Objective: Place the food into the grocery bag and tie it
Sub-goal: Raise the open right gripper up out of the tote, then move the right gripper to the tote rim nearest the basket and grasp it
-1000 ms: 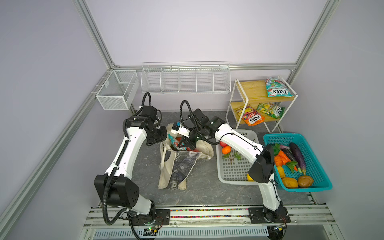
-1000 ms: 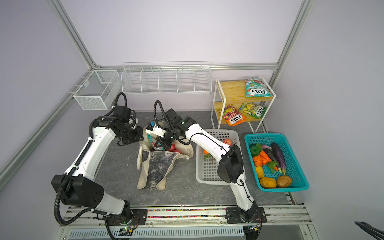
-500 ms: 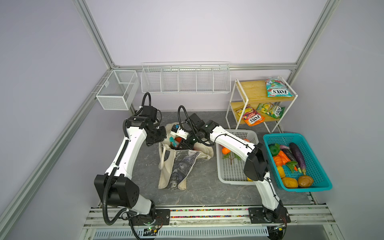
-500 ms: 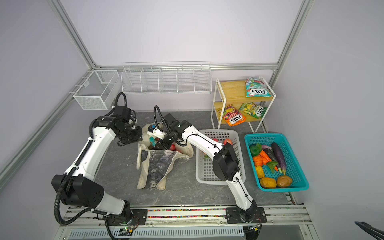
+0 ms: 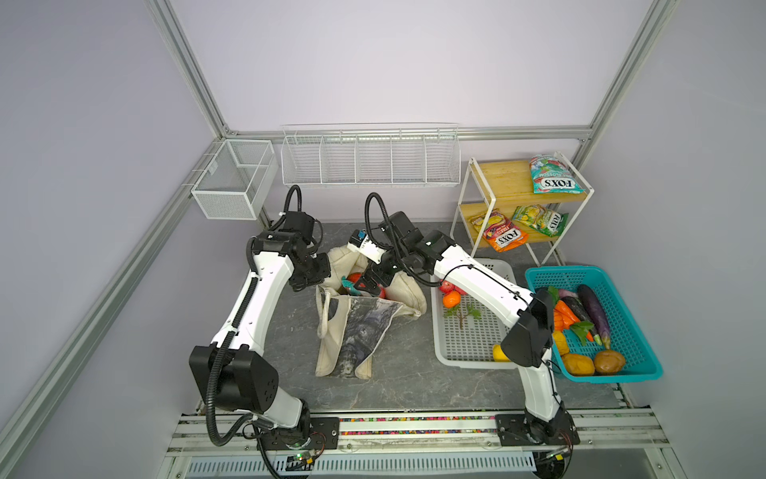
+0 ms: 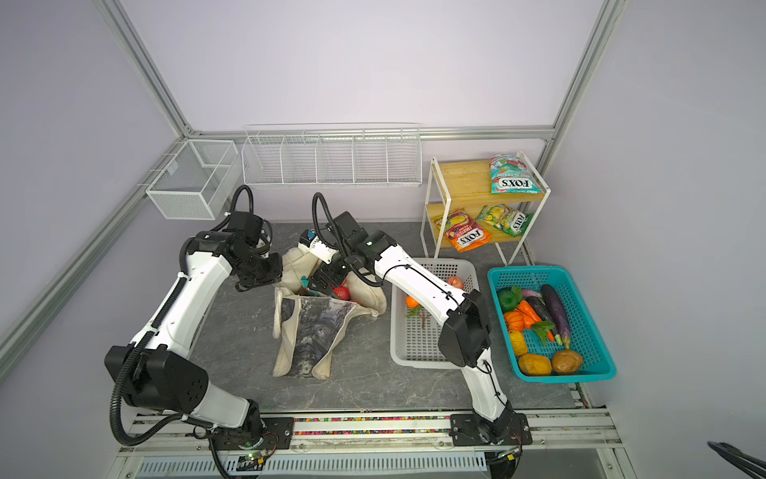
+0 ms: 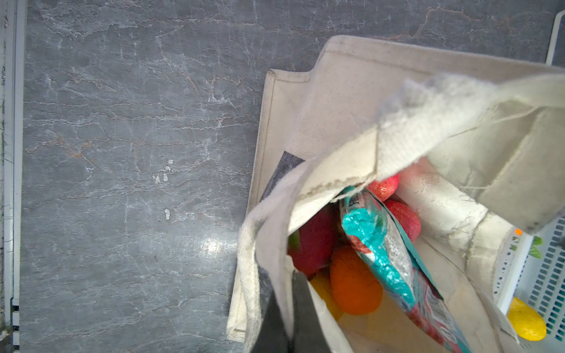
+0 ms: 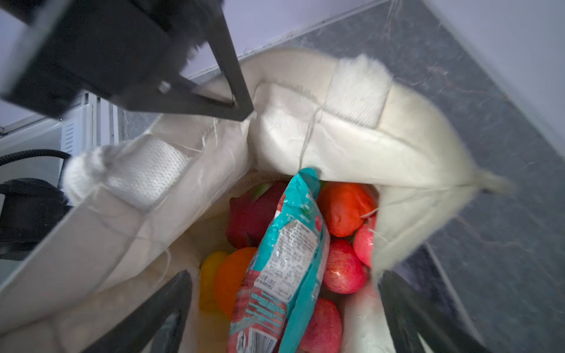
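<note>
Nearest the rail (image 5: pixel 414 419), the bag (image 5: pixel 360 331) lies on the grey table (image 5: pixel 414 381), printed panel up, bottom end toward the arm bases. To its right sits the white basket (image 5: pixel 468 363), with a yellow fruit (image 5: pixel 499 352) at the near edge and an orange (image 5: pixel 451 298) and a green sprig (image 5: pixel 462 313) further back. Just beside that is the teal basket (image 5: pixel 613 375), full of veg (image 5: pixel 588 307).

Further back is the bag's mouth, propped open, with both claws at it. The left claw (image 8: pixel 244 113) is pinched tight on the rim, holding it up. The right claw (image 8: pixel 286 278) hangs over the opening with its fingers (image 8: pixel 159 308) spread wide, gripping nothing. Between them the teal packet (image 8: pixel 290 244) stands on end inside the bag, its top poking above the rest. Around it are red apples (image 8: pixel 342 266) and a dragon fruit (image 8: pixel 250 217), plus something orange and something yellow lower down.

At the back right, a shelf (image 5: pixel 497 182) holds 3 more packets, and wire baskets (image 5: pixel 369 166) hang on the wall.
</note>
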